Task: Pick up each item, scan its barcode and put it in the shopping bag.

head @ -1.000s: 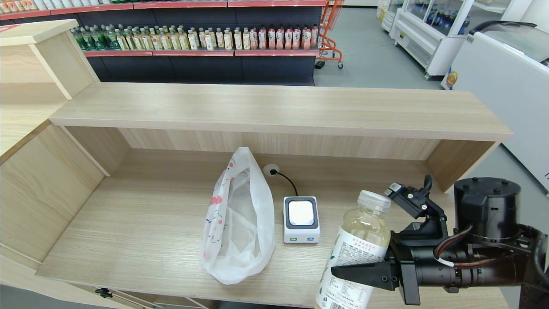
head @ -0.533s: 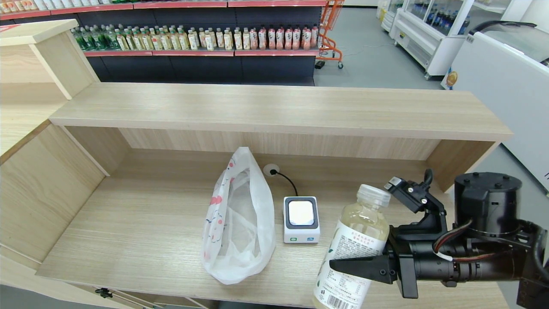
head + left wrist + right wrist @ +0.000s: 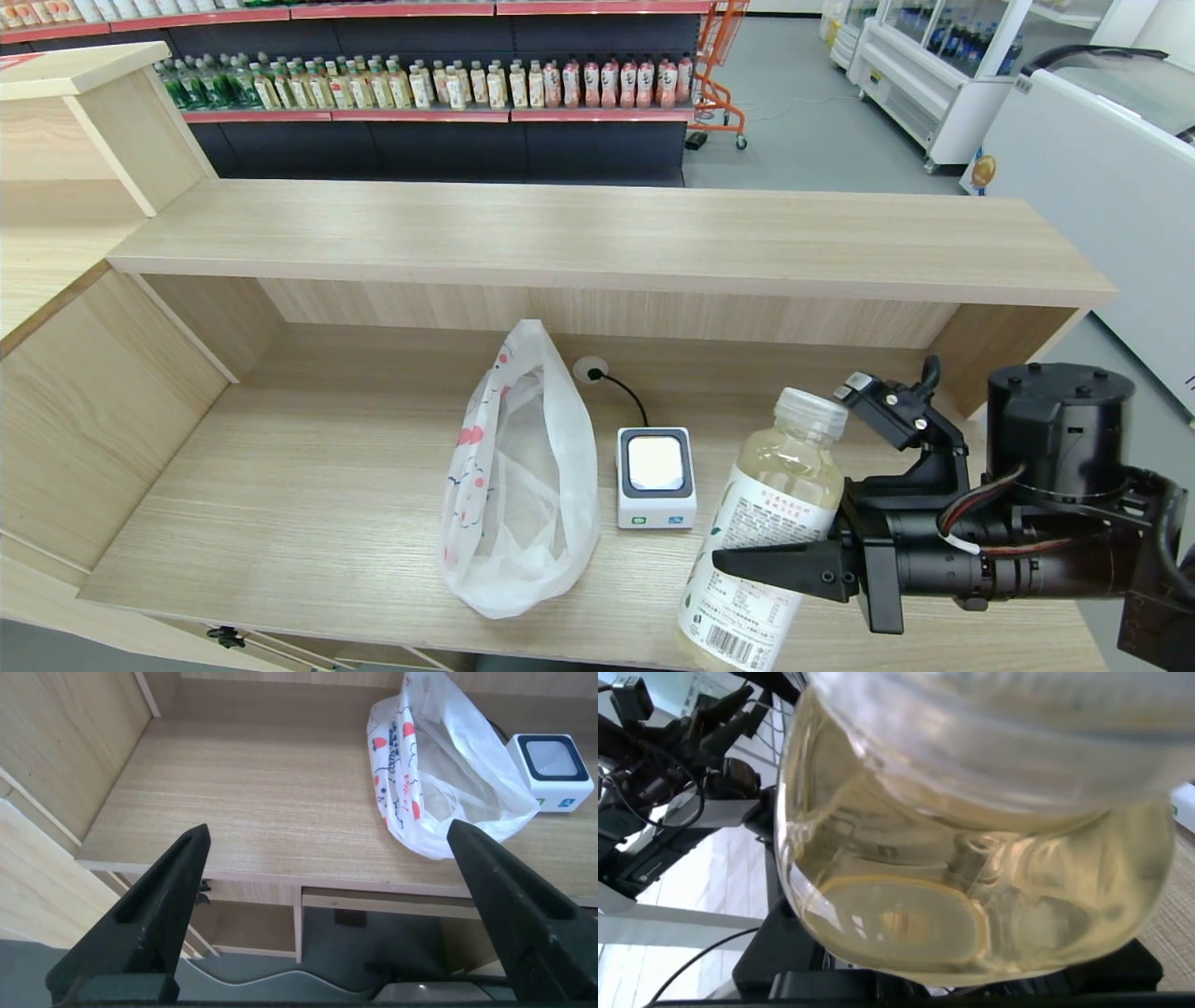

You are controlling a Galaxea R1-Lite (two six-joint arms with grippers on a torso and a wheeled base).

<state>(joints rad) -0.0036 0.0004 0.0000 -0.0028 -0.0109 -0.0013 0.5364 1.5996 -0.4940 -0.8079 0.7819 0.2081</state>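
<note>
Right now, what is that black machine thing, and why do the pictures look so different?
It is a robot with two arms, working at a shop counter. The big picture comes from a camera on its head. The other two come from cameras on its wrists. On the wooden counter sit a white shopping bag and a small scanner. The right gripper holds a bottle of pale drink. The left gripper is open and empty.
</note>
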